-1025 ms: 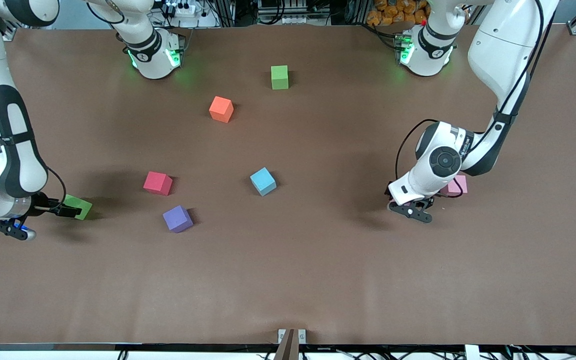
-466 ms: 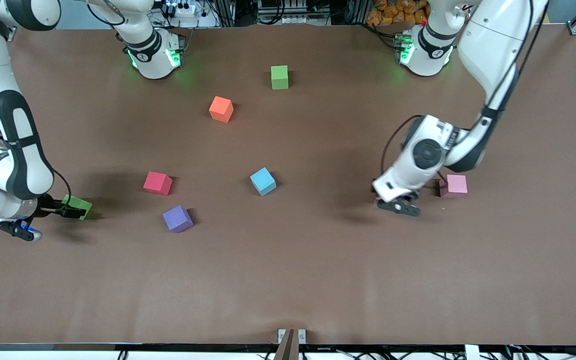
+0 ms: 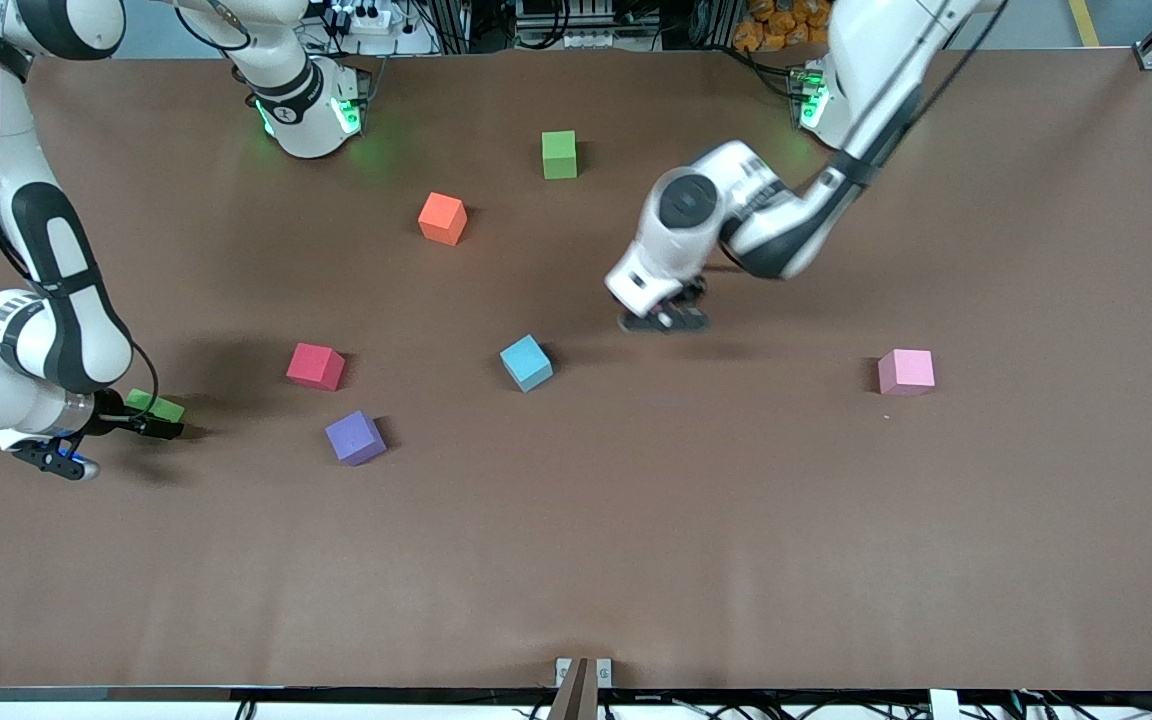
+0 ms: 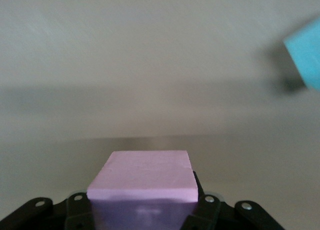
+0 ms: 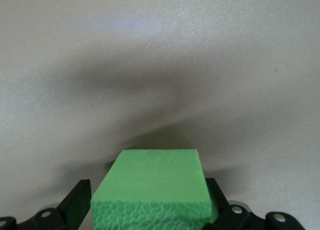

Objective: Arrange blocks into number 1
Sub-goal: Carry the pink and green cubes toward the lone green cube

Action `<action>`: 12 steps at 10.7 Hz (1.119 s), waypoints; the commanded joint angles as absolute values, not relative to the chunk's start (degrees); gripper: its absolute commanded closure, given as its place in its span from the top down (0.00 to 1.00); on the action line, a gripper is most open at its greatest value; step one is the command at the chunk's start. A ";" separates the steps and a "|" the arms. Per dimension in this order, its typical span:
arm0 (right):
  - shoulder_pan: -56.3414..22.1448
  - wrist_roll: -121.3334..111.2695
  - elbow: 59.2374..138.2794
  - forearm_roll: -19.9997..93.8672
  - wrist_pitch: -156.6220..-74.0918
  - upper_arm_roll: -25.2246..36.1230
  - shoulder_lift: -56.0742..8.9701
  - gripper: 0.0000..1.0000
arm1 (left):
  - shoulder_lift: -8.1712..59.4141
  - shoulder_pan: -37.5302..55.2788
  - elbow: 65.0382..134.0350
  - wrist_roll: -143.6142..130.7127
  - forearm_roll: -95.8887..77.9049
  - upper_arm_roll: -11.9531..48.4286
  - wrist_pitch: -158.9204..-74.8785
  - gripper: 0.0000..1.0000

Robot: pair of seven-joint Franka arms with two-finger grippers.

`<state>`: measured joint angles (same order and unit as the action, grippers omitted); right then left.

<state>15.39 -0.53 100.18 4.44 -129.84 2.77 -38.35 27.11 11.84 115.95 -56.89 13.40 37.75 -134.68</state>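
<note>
My left gripper (image 3: 664, 320) is shut on a light pink block (image 4: 145, 177) and hangs over bare table, a little toward the left arm's end from the blue block (image 3: 526, 362) (image 4: 306, 50). My right gripper (image 3: 148, 427) is open at the right arm's end of the table, its fingers (image 5: 77, 202) on either side of a green block (image 3: 158, 406) (image 5: 155, 182) that rests on the table. Loose on the table lie a second pink block (image 3: 906, 371), a red block (image 3: 315, 366), a purple block (image 3: 355, 438), an orange block (image 3: 442, 218) and a second green block (image 3: 559, 155).
The brown table (image 3: 576, 560) is bare along the edge nearest the front camera, where a small clamp (image 3: 576, 680) sits. The right arm's base (image 3: 311, 110) and the left arm's base (image 3: 821, 100) stand along the farthest edge.
My left arm has carried its pink block away from the other pink block toward the table's middle, near the blue block. My right gripper has shifted slightly around the green block.
</note>
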 commanded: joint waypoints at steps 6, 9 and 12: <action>15.29 -0.79 102.66 5.36 -127.44 2.99 -34.54 0.99 | 32.25 23.36 117.33 -80.06 22.23 41.92 -138.77 0.00; 15.29 -1.14 102.66 5.36 -127.44 2.90 -34.54 0.11 | 33.83 26.01 117.33 -81.91 25.30 41.92 -139.31 0.00; 14.94 -4.65 102.48 5.36 -125.87 2.90 -34.19 0.09 | 36.03 28.03 117.07 -84.63 27.77 41.92 -141.32 0.00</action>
<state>15.26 -2.81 100.98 4.44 -127.09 2.86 -36.13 34.48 27.10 117.57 -81.90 25.18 41.79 -139.88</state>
